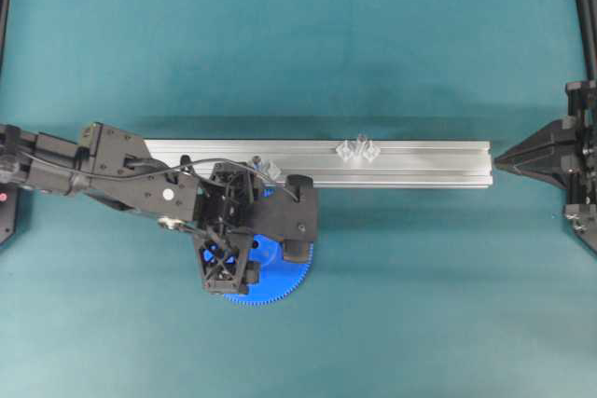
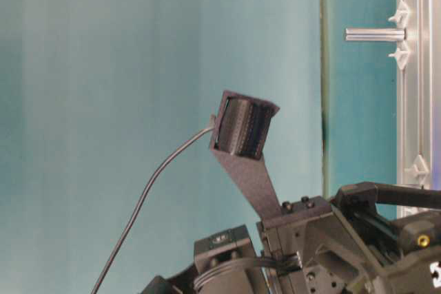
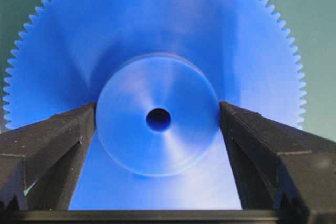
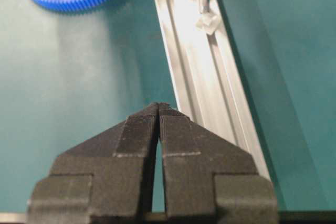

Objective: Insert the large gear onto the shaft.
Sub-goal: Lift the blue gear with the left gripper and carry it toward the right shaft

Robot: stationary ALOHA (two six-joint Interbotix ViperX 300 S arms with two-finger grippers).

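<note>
Left end effector (image 3: 157, 116) straddles large gear (image 3: 157, 40) hub.

Lighting's pretty even from my end, soft and bright from above, no hard shadows on the teal tabletop (image 1: 392, 305). Overhead view is sharp enough, with just a faint shadow under the aluminium rail (image 1: 410, 163), which throws a bit of glare. The left wrist view is the mushy one: the large gear (image 3: 157, 51) fills it, with streaky sheen across the hub and soft teeth at the rim. In the right wrist view the right claw (image 4: 158, 109) is crisp up close while the far end of the rail goes blurry. The table-level view looks washed out and hazy on its left side.
</note>
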